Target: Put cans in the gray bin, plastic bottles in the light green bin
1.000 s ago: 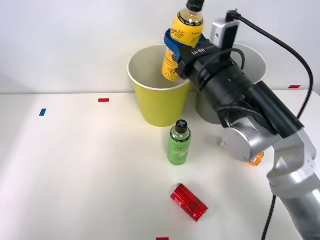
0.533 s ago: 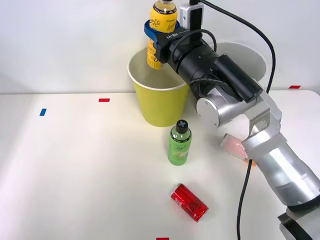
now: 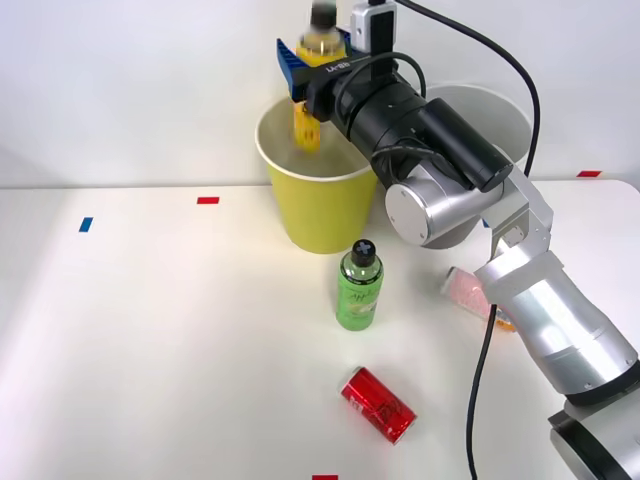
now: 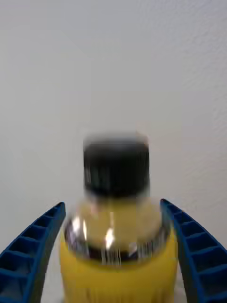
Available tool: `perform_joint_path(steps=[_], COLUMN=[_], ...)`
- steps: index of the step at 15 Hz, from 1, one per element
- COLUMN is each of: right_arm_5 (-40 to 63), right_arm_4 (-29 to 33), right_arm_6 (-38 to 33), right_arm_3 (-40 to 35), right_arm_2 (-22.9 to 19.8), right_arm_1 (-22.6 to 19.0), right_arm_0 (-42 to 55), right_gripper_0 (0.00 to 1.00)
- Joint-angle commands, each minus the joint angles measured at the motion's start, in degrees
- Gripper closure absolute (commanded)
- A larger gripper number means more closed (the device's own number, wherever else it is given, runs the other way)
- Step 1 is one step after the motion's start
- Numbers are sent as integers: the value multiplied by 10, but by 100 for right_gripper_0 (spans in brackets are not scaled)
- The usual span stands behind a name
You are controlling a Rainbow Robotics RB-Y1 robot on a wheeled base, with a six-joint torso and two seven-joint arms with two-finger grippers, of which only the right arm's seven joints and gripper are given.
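Now right claw wide, yellow-orange bottle loose above light green bin.

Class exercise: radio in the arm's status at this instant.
Right gripper open above the light green bin. Yellow-orange bottle dropping into it. Green bottle, red can, pink can on table.

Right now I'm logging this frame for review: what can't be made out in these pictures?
- yellow-orange bottle: motion-blurred in both views, so its print is unreadable.
- gray bin: front view, mostly behind the right arm; its contents are hidden.
- pink can: front view, partly covered by the arm.
- light green bin: front view, its own wall hides its bottom.
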Motion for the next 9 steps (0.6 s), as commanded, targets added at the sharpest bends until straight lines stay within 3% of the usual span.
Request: perform_joint_path(steps=[1, 4, 9], right_arm_5=[-1, -1, -1], right_arm_4=[1, 1, 1], right_arm_6=[5, 5, 6], right_arm_3=[-4, -29, -164], right_arm_2=[3, 3, -16], right_arm_1=[-6, -13, -28], right_arm_0=[0, 10, 117], right_gripper_0=[0, 0, 0])
